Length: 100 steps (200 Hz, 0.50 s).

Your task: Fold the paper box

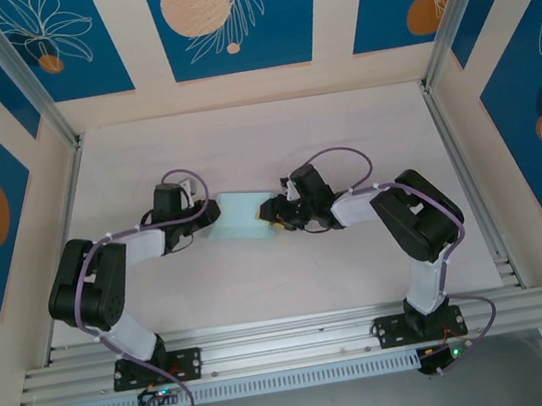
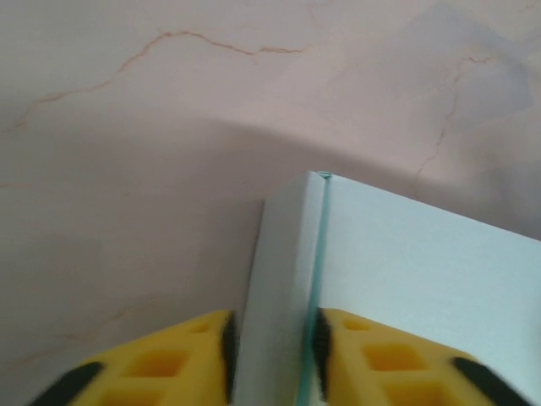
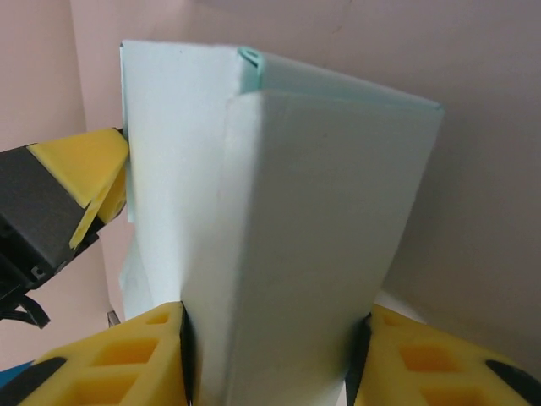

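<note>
Paper box (image 1: pixel 241 217) sitting mid-tabletop (image 1: pixel 293 291), between my arms. Right pincer (image 3: pixel 270 359) clamping its body. Left pincer (image 2: pixel 275 359) narrow, straddling left end wall, can't tell if gripping. Risks: squeeze crushing thin card, top seam springing open, uneven pull skewing box.

Pale pinkish table (image 1: pixel 262 285); mint paper box (image 1: pixel 241 217) at centre

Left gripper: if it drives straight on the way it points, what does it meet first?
The paper box: its end sits between the fingers of the left gripper. Beyond it, probably the right gripper.
</note>
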### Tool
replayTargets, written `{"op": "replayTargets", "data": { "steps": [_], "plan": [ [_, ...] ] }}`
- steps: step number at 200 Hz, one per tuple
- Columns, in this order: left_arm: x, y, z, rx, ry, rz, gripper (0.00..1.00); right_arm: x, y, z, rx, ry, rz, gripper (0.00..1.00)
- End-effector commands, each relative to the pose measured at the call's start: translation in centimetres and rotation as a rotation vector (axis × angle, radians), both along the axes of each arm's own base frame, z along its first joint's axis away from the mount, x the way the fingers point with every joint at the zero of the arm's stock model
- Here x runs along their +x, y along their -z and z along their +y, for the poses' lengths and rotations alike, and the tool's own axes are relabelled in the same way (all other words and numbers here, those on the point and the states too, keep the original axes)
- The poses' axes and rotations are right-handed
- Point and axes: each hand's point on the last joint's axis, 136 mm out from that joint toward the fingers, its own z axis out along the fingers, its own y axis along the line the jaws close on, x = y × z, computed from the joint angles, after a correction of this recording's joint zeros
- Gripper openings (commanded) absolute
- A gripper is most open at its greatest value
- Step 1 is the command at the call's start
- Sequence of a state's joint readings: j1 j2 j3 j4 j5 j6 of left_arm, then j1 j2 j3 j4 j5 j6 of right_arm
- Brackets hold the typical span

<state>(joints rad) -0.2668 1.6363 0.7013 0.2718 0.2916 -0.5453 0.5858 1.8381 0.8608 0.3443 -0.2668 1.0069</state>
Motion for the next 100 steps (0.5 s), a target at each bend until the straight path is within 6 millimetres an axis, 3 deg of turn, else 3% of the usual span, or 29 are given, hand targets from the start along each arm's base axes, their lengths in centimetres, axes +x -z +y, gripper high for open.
{"op": "replayTargets", "data": {
  "steps": [1,18,56,64,80,100],
  "plan": [
    [-2.0,-0.1,0.4,0.019,0.019,0.029,0.51,-0.7,-1.8,0.5,0.053,-0.024,0.018,0.4],
    [-1.8,-2.7,1.0,0.045,0.018,-0.063,0.72,-1.0,-2.6,0.1,0.063,-0.026,0.061,0.4],
    [-2.9,-10.5,0.6,0.114,0.147,-0.484,0.93,-2.0,-4.7,-1.0,0.112,-0.067,0.176,0.4],
    [-4.1,-12.2,-0.4,0.137,0.232,-0.604,0.99,-2.1,-5.3,-1.2,0.128,-0.078,0.203,0.4],
    [-7.9,-14.4,-3.5,0.208,0.477,-0.829,1.0,-2.5,-6.0,-1.8,0.161,-0.096,0.275,0.4],
    [-12.9,-14.3,-7.1,0.396,0.749,-1.088,1.0,-2.9,-6.8,-2.3,0.216,-0.115,0.357,0.4]
  ]
}}
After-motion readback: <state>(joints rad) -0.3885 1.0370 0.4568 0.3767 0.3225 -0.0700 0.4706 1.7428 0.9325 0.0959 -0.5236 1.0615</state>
